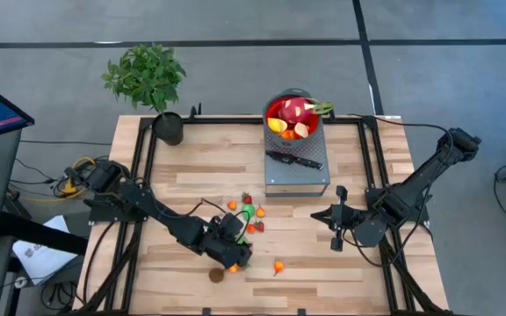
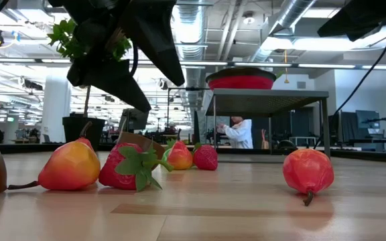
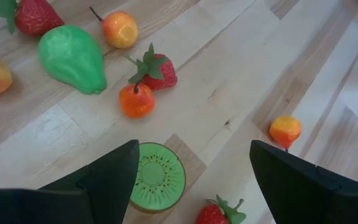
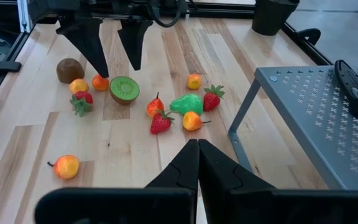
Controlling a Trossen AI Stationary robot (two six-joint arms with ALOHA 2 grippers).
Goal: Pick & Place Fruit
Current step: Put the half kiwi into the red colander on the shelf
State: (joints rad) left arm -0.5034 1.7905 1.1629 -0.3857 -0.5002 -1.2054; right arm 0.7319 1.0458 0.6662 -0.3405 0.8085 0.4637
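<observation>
Small toy fruits lie loose on the wooden table [image 1: 191,175]: a green one [image 3: 73,57], strawberries [image 3: 157,71], orange ones [image 3: 135,101], a cut kiwi half [image 3: 158,176] and a brown whole one [image 4: 70,70]. One orange-red fruit [image 1: 278,267] lies apart near the front. My left gripper [image 3: 191,180] hangs open just above the table, slanting down, with the kiwi half [image 4: 124,89] below and between its fingers. My right gripper [image 4: 197,162] is shut on nothing, held above the table to the right [image 1: 336,230]. A red bowl [image 1: 295,114] holds more fruit.
The bowl stands on a grey perforated metal stand [image 1: 297,171] at the back middle, with a black-handled knife [image 1: 295,160] lying on the stand. A potted plant [image 1: 152,88] stands at the back left. Black rails [image 1: 143,158] run along the table's sides.
</observation>
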